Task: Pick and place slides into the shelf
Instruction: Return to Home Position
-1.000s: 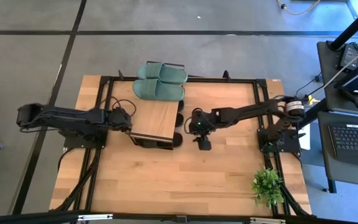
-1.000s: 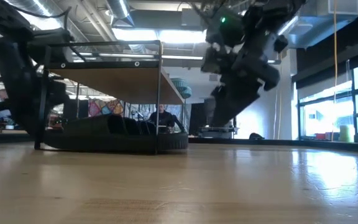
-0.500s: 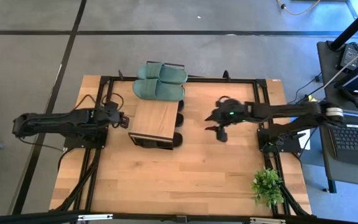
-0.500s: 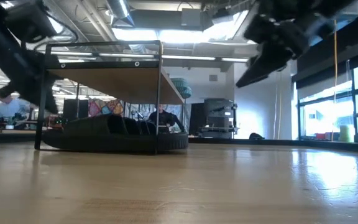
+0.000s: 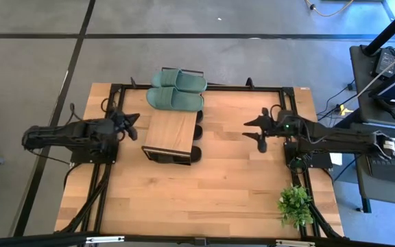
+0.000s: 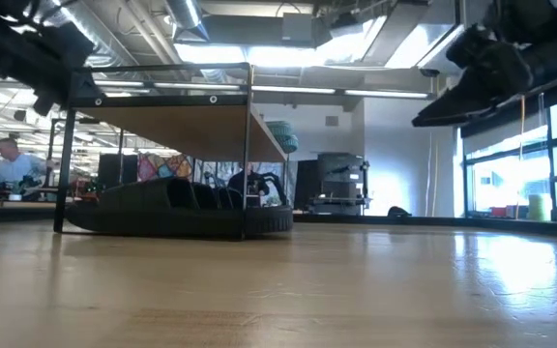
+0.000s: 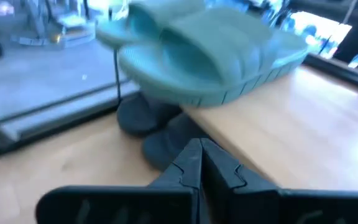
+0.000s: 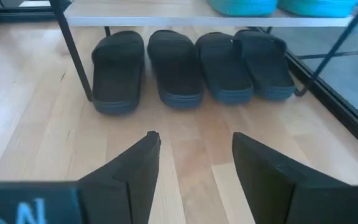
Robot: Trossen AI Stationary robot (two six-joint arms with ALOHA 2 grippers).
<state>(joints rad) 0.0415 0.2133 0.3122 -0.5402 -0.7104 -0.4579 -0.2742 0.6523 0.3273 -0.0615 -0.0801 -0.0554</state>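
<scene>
Two sage green slides (image 5: 177,90) lie side by side on the far end of the shelf (image 5: 172,131), soles on its light wood top; both green slides show in the left wrist view. Several black slides (image 8: 191,65) stand in a row on the table under the shelf, and the black slides (image 6: 182,208) show there in the low view too. My left gripper (image 5: 133,125) hovers shut just left of the shelf. My right gripper (image 5: 256,134) hangs open over the table, well right of the shelf, and holds nothing.
A small green plant (image 5: 295,204) stands at the table's near right corner. Black frame rails (image 5: 300,158) run along the table's sides. A laptop (image 5: 393,156) sits on a stand off the right edge. A person (image 6: 10,162) sits in the room behind.
My right gripper has drawn back from beside the shelf toward the table's right edge and has risen. My left gripper has backed a little away from the shelf's left side and has lifted. The slides and the shelf have stayed put.
</scene>
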